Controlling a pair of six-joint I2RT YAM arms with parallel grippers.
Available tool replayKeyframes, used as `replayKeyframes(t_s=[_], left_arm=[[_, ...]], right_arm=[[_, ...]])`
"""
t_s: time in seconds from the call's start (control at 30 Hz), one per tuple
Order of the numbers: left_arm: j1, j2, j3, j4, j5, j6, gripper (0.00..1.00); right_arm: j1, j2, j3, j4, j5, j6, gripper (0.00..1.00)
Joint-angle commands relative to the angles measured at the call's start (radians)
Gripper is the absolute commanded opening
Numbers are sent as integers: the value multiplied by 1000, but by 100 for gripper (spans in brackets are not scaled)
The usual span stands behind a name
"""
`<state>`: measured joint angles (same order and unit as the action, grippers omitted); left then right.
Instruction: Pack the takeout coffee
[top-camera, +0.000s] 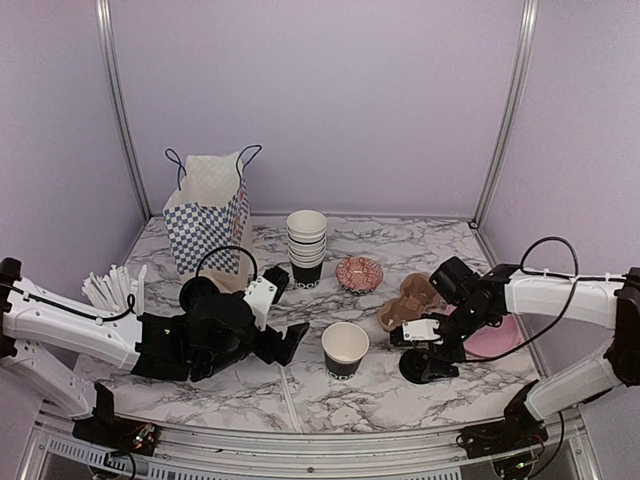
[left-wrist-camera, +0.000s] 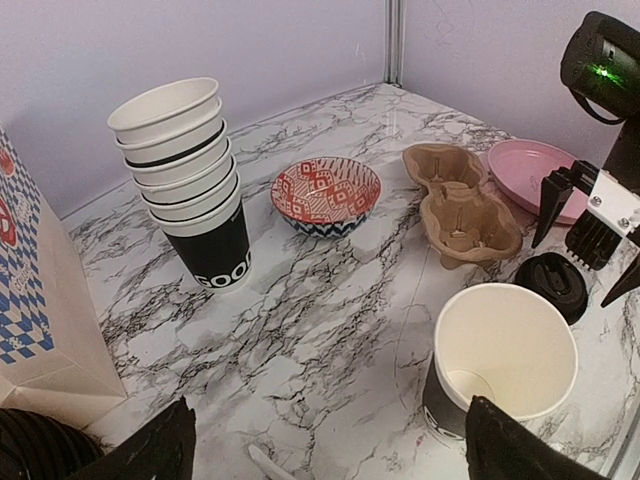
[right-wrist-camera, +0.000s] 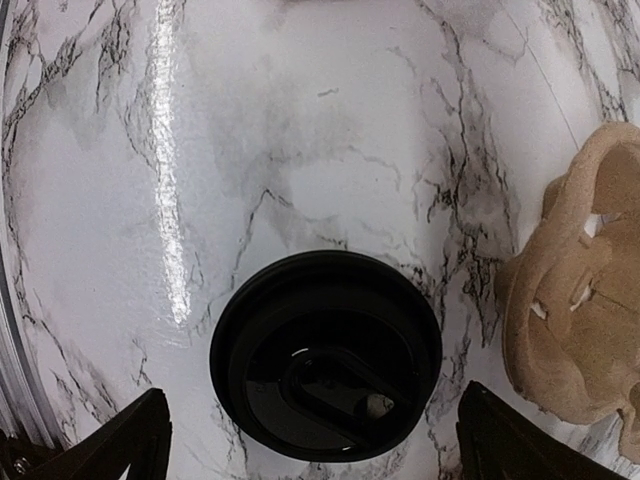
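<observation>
Left jaws: wide open, holding nothing, well above the table and pointing toward the cup.
Right jaws: pointing straight down, spread wider than the lid, gripping nothing.
Cup: just ahead of my left jaws, off toward their right finger; well to the side of my right jaws.
Cup axis: stands upright, long axis vertical, mouth facing up and uncovered.
Cup look: black paper wall, white rim and white inside, white print low on the wall.
Lid: right under my right jaws, between the two fingers, lying flat on the table, apart from the cup.
Overhead view: the checked bag far beyond my left jaws, and both my arms.
Left wrist view: the cup's bare white inside; also a stack of cups and a patterned bowl ahead.
Right wrist view: an oblong shape set slantwise in the lid's middle, and the cardboard carrier beside one finger.
</observation>
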<state>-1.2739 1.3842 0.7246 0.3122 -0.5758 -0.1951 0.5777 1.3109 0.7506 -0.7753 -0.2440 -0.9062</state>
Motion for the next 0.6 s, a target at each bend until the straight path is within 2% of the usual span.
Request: replayKeyframes(t_s=[0.0,0.3,0.57], left_arm=[[-5,18,23,-15,10,-1,94],[-5,33,21,-15,11,1,94],[-5,34,20,-15,11,0,94]], right_arm=[[-10,39,3,35,11,-9,95],[-14,103,12,54,12,0,87],[-13,136,21,37,1,-2,68]])
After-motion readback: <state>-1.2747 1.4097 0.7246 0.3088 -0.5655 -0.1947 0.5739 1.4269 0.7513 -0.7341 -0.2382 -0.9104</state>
